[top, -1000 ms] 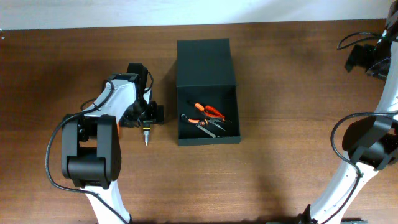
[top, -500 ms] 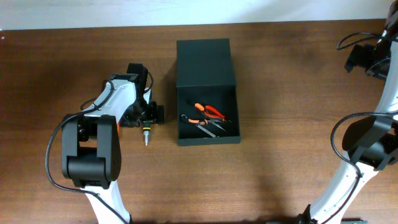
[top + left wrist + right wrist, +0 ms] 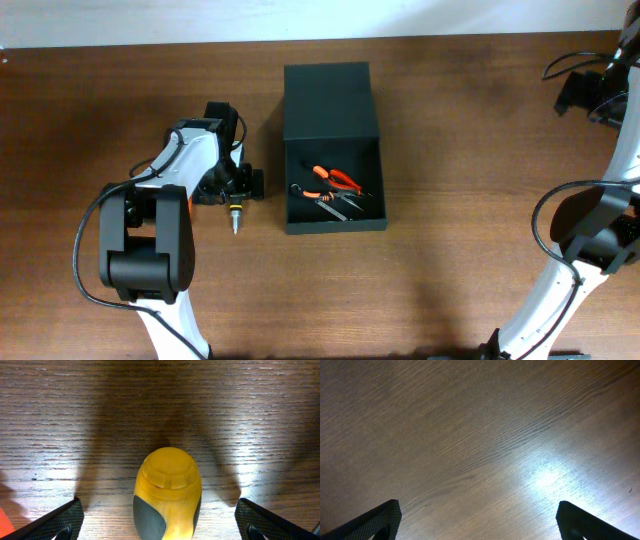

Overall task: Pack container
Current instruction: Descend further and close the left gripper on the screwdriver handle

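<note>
The container (image 3: 334,228) is a dark box in the middle of the table, open, with its flap lid (image 3: 330,100) laid flat behind it. Inside lie orange-handled pliers (image 3: 336,178), another orange-handled tool and a silver metal one. A screwdriver (image 3: 236,216) lies on the wood left of the box; its yellow and grey handle (image 3: 167,495) shows at the bottom middle of the left wrist view. My left gripper (image 3: 233,190) is open, one finger on each side of that handle with gaps between them. My right gripper (image 3: 588,95) hangs open at the far right edge, over bare wood (image 3: 480,450).
The left arm's base (image 3: 148,250) stands at the front left and the right arm's base (image 3: 590,235) at the front right. The white wall edge (image 3: 300,20) runs along the back of the wooden table.
</note>
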### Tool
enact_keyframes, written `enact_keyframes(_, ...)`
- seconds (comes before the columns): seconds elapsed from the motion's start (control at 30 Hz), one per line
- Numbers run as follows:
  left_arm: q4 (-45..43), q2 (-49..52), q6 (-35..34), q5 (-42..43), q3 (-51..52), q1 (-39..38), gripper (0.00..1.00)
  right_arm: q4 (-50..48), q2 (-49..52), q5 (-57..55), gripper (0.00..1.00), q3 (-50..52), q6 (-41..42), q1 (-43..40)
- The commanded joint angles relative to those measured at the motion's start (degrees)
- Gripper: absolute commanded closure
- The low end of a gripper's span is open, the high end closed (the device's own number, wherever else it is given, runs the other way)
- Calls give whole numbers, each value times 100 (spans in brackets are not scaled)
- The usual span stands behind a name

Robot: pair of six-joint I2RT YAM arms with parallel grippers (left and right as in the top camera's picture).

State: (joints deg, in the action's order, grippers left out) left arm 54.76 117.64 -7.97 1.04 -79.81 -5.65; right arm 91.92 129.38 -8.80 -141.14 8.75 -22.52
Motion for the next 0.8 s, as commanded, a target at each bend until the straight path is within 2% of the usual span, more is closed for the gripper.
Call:
enact_keyframes(0.0,-11,76,74,61,105,20,1,-2,-140,-92,1,20,-33,-42)
enact_keyframes(0.77,-7,76,72,-39,105,20,1,-2,-140,-92,1,20,-33,-42)
